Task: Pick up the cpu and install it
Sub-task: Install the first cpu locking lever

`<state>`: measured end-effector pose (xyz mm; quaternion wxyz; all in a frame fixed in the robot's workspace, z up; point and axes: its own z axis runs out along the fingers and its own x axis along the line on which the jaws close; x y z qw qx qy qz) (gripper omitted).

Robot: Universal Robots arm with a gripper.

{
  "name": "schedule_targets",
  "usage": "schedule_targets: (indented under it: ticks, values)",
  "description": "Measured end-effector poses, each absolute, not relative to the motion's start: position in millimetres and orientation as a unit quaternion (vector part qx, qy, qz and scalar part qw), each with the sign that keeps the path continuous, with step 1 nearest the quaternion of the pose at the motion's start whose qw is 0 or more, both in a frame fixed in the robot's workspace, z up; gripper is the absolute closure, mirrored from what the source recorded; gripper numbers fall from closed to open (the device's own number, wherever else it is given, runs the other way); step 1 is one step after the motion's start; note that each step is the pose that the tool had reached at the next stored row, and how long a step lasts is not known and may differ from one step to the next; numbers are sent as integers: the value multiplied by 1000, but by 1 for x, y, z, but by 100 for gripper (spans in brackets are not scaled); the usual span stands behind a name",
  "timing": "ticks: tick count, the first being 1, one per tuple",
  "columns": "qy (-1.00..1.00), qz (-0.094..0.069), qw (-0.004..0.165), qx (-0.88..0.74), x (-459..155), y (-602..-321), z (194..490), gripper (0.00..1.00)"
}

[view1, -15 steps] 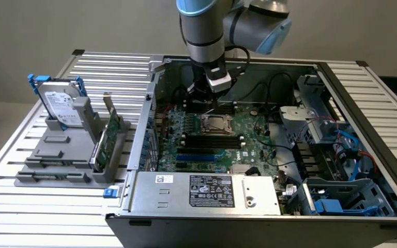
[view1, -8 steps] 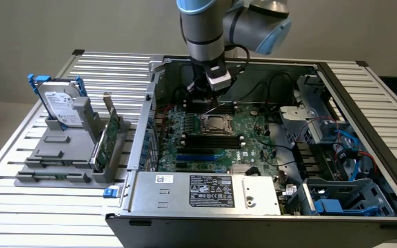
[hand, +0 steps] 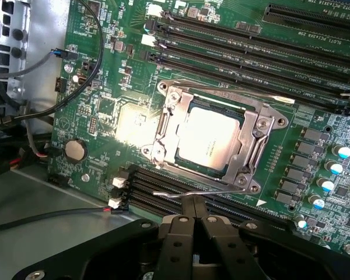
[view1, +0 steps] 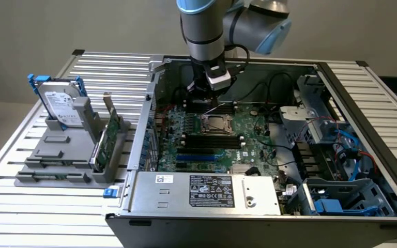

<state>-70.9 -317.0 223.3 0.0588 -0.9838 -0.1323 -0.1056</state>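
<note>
Fingers (hand: 193, 217) shut, empty — cpu (hand: 207, 140) seated in socket (hand: 254, 125)

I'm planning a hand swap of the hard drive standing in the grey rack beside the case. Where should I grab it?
Take the hard drive by its upper end, coming from above. It stands upright in the grey rack, so its lower part is seated there, while the top and the blue bracket stand free. Pinching the two broad faces looks safest.

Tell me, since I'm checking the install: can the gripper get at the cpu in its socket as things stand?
Probably yes. The cpu lies face-up inside the open socket frame with nothing over it, and the gripper, fingers shut and empty, hangs close beside it. Only a thin wire lever lies between them.
</note>
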Motion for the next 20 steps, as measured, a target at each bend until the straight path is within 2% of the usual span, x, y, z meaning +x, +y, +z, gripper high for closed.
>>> schedule_targets:
  ticks: [20]
  values:
    - [-130,-106,59,-984,-67,-317,218,89]
